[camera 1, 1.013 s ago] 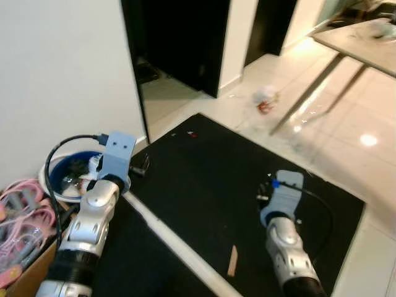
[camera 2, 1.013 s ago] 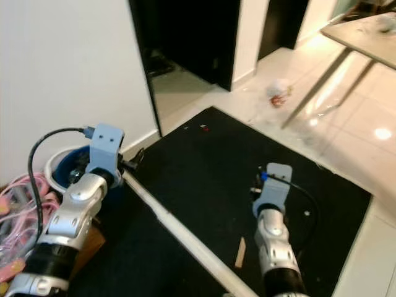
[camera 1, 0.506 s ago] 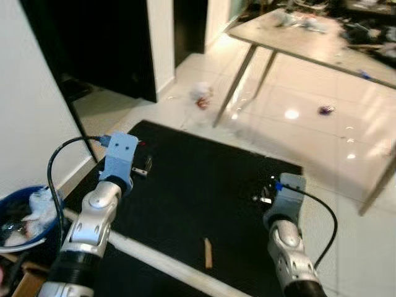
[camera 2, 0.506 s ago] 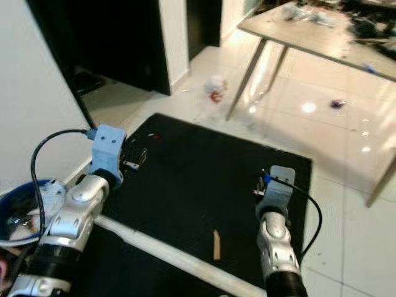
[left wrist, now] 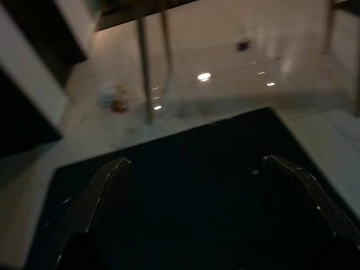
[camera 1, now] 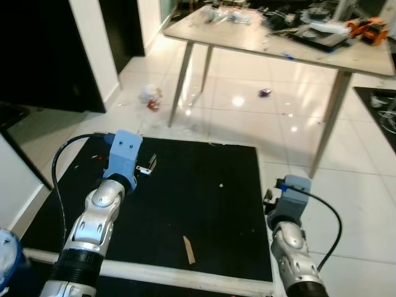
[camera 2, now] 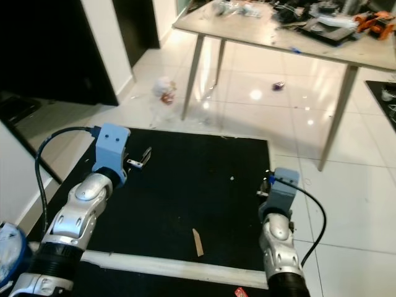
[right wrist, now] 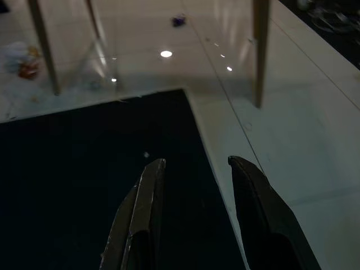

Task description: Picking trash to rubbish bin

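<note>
Two tools were empty: left tool spread wide, right tool slightly apart. Crumpled trash lay well ahead of the left tool, beside the table leg. Best approach: walk closer, then lower that tool over it.

A home: glossy tiled floor, black mat, cluttered wooden table, dark doorways.

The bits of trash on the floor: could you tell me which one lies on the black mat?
The thin tan stick; the crumpled white-and-red wrapper and the small purple scrap both lie on the pale tiles beyond the black mat.
</note>
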Controlling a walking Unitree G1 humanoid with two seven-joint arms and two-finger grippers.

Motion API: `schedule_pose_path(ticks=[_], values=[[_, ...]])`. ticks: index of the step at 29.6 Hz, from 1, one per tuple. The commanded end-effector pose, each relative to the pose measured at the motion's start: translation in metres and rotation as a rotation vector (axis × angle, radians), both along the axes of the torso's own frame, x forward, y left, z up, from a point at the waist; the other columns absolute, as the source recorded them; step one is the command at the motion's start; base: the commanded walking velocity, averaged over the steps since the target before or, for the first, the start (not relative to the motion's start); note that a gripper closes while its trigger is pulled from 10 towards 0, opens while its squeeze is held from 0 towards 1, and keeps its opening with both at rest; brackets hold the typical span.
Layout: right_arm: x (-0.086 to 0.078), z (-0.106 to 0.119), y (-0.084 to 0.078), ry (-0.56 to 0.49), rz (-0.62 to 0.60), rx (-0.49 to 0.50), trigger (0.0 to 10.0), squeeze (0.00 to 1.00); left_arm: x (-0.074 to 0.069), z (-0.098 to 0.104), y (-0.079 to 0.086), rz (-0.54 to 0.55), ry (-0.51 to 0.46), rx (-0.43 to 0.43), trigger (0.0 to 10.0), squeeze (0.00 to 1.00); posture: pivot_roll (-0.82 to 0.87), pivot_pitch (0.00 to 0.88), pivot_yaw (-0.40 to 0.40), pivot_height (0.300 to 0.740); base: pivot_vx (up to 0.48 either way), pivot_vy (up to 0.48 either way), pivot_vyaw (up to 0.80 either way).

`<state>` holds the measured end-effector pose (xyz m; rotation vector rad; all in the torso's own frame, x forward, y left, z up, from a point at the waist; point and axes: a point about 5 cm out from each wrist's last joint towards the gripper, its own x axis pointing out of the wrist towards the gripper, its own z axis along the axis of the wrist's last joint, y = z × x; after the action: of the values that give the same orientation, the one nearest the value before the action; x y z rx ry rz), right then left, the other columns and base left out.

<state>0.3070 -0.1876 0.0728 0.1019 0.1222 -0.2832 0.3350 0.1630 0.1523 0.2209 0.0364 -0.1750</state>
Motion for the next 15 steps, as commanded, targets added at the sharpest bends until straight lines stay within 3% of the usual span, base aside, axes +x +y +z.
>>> schedule_pose_path(ticks=[1,9,11,15], values=[[-0.0046,-0.007,0.0007,0.031,-0.004,0.014,10.0,0.0,-0.0017,-0.0052,0.0016,0.0,0.022,0.003,10.0,0.0,0.03,0.114,0.066,0.74,0.0,0.0,-0.8],[-0.005,-0.0066,-0.0003,0.026,-0.01,0.015,10.0,0.0,-0.0018,-0.0032,-0.0014,-0.016,0.015,-0.047,10.0,0.0,0.03,0.116,0.068,0.74,0.0,0.0,-0.8],[-0.0046,-0.0072,-0.0006,0.037,0.008,-0.025,10.0,0.0,-0.0019,-0.0023,-0.0023,-0.02,0.019,-0.063,10.0,0.0,0.03,0.118,0.068,0.74,0.0,0.0,0.0],[-0.0049,-0.0089,-0.0004,0.05,0.008,-0.016,10.0,0.0,-0.0019,-0.0022,-0.0029,-0.026,0.019,-0.065,10.0,0.0,0.03,0.118,0.068,0.74,0.0,0.0,0.0]])
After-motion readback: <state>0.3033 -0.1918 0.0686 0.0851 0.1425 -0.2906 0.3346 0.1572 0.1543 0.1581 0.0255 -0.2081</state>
